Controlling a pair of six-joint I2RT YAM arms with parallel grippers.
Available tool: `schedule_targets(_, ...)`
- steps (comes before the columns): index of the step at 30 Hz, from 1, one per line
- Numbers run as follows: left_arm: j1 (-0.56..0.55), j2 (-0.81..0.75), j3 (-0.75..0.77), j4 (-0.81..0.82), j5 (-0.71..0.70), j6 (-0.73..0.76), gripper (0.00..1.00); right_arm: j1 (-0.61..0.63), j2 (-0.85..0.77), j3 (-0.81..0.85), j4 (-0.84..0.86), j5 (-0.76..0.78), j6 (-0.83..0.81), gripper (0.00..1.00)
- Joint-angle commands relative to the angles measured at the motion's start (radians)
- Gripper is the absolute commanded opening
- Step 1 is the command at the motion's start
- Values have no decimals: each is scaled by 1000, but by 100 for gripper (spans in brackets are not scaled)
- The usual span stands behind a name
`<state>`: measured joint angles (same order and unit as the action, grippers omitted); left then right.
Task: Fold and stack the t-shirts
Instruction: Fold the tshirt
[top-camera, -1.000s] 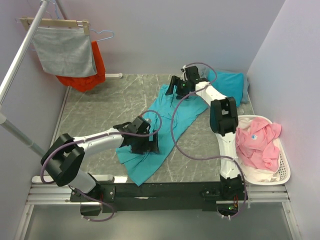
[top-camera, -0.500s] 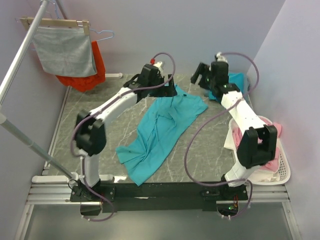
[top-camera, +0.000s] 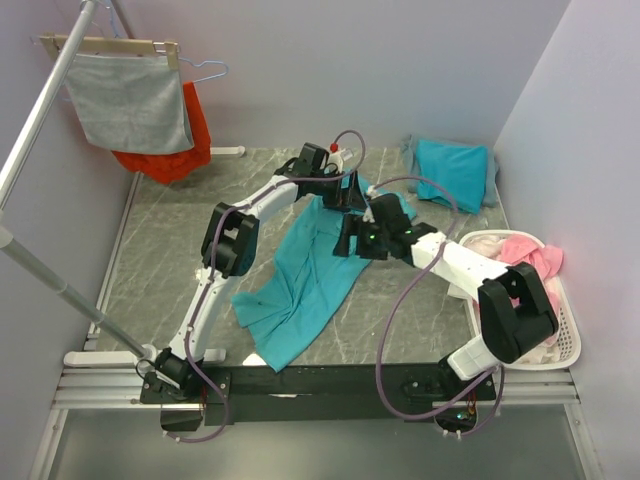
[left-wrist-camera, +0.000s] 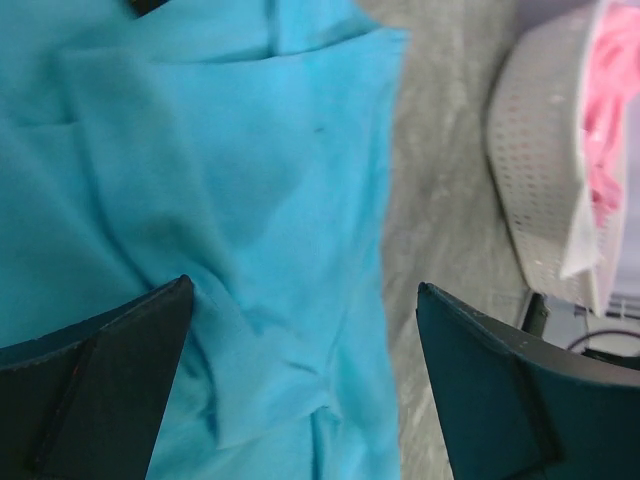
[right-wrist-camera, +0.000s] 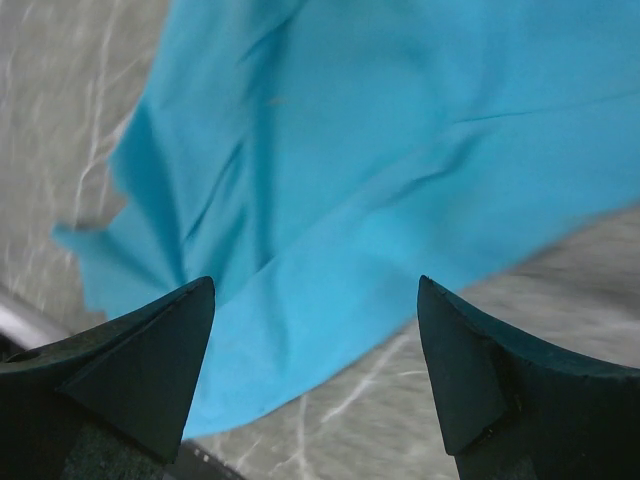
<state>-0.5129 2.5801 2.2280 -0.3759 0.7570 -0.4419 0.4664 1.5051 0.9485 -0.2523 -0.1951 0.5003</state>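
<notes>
The teal t-shirt lies rumpled beneath the left gripper and right gripper, jaws spread and empty, so a pinch might bunch extra layers.

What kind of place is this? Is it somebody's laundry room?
Probably a robot lab's laundry-folding booth, not a home: two robot arms at a marble-look table, a teal t-shirt spread out on it, and a white laundry basket holding pink clothes.
</notes>
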Motion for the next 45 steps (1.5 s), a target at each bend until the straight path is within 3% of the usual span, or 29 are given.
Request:
schedule_targets(1, -7, -54, 15, 66, 133, 14, 99, 98, 59, 36, 61, -69, 14, 88)
schedule_targets(4, -7, -64, -21, 60, 99, 34, 99, 133, 110, 55, 67, -64, 27, 88)
schedule_targets(9, 4, 0, 1, 52, -2, 43, 100, 164, 217, 114, 68, -190, 7, 88)
schedule_targets(14, 54, 127, 157, 14, -44, 26, 99, 221, 248, 144, 51, -273, -28, 88)
schedule_targets(19, 134, 170, 163, 124, -7, -60, 99, 294, 262, 108, 87, -385, -23, 88)
schedule_targets(24, 183, 206, 216, 175, -21, -81, 99, 345, 265, 64, 35, -327, -6, 89)
schedule_targets(28, 226, 210, 237, 215, -68, -101, 99, 385, 254, 42, -91, -196, -17, 89)
schedule_targets(37, 290, 155, 223, 207, -183, -58, 100, 388, 187, -108, -244, -9, 55, 90)
schedule_targets(45, 289, 72, 206, 275, -131, -101, 99, 400, 70, -160, -321, 104, 53, 91)
